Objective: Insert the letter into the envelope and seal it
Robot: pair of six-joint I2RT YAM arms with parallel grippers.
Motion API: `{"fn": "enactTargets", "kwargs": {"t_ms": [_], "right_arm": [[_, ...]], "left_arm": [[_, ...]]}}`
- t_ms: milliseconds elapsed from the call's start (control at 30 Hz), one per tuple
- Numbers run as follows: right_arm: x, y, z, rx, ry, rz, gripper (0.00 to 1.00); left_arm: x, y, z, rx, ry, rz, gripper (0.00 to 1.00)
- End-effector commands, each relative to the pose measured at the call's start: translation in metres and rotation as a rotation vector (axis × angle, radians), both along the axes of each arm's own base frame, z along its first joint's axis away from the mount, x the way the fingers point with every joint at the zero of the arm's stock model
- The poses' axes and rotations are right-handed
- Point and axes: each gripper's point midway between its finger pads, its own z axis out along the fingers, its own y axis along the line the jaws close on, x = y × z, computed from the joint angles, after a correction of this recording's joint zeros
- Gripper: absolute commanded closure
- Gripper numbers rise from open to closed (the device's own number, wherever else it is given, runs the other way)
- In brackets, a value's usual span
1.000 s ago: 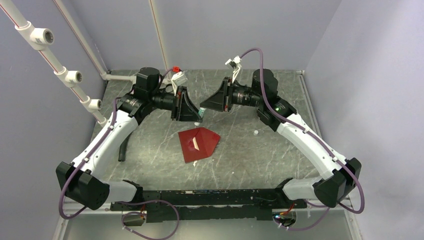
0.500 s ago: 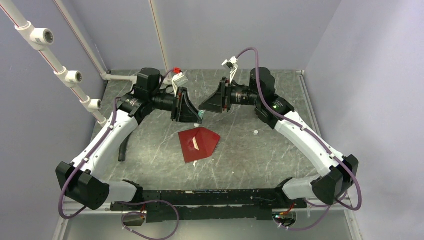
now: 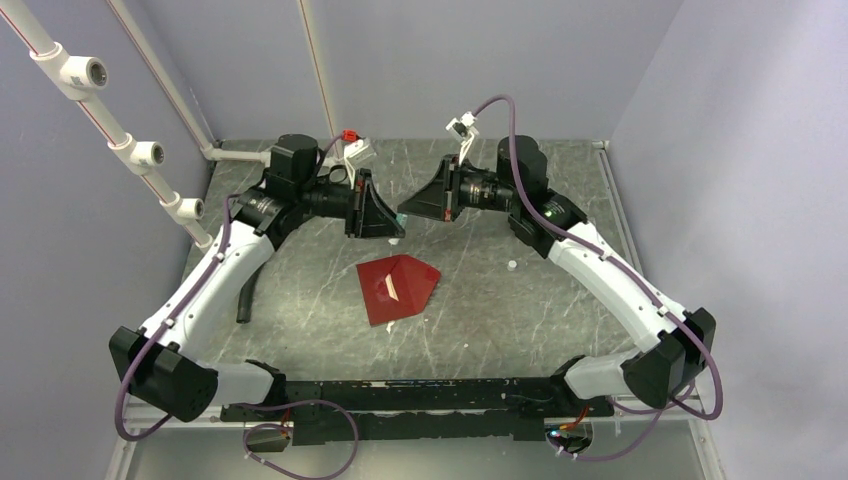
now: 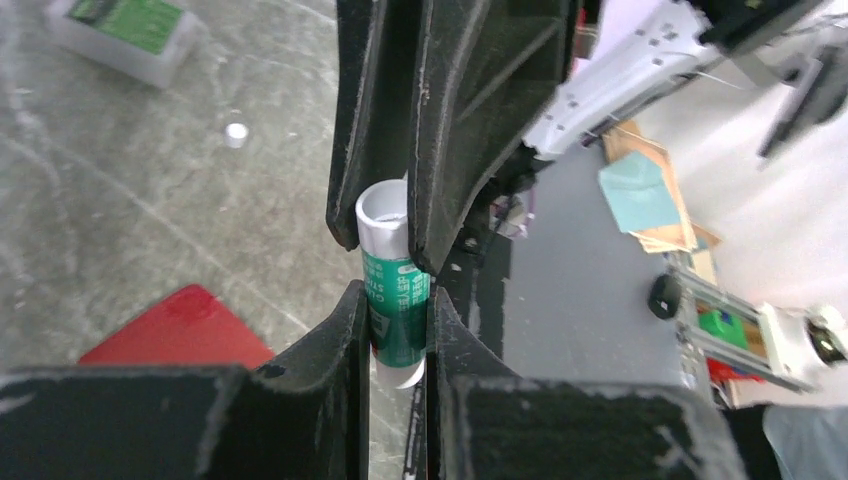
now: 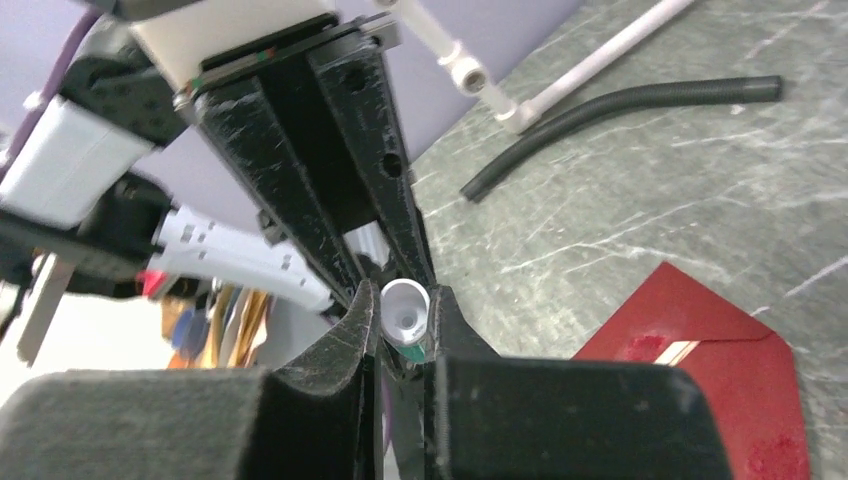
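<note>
1. Both arms have shifted slightly toward the far wall since a second ago, taking the tube with them; the envelope (image 3: pixel 398 288) lies where it lay.
2. It lies flat on the table (image 3: pixel 480 310), about midway between the two arms and nearer the fingers than the bases, touched by neither arm.
3. A pale strip (image 5: pixel 672 350) shows across its red face at the flap's edge. Whether this is the letter cannot be told, nor whether the flap is stuck down.
4. Above the table, just beyond the envelope, a green-and-white tube (image 4: pixel 396 280) hangs between the two arms, clear of the surface.
5. The left gripper (image 4: pixel 394 295) has its fingers nearly closed, pressed on the green body of the tube from both sides.
6. The right gripper (image 5: pixel 402 300) faces the left one tip to tip. Its fingers are closed to a narrow gap on the white end of the same tube.
7. A small white cap (image 3: pixel 511 266) lies on the table to the right of the envelope, well apart from it.
8. A white-and-green box (image 4: pixel 125 35) sits farther off on the table, seen only from the left wrist.
9. A black hose (image 3: pixel 244 295) lies along the table's left side, under the left arm.
</note>
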Motion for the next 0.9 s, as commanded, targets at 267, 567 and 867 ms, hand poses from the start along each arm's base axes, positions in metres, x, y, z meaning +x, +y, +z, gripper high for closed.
{"fn": "enactTargets", "kwargs": {"t_ms": [267,567,867], "right_arm": [[0.088,-0.023,-0.038,-0.154,0.486,-0.843,1.0],[0.052,0.007,0.022,0.0,0.099,-0.317,0.33],[-0.025,-0.017,0.003,-0.069,-0.253,0.204,0.23]], "left_arm": [[0.075,0.028,0.0,0.115,-0.296,0.43,0.98],[0.038,0.01,-0.005,0.085,-0.181,0.182,0.98],[-0.019,0.001,0.014,-0.034,-0.049,-0.159,0.98]]}}
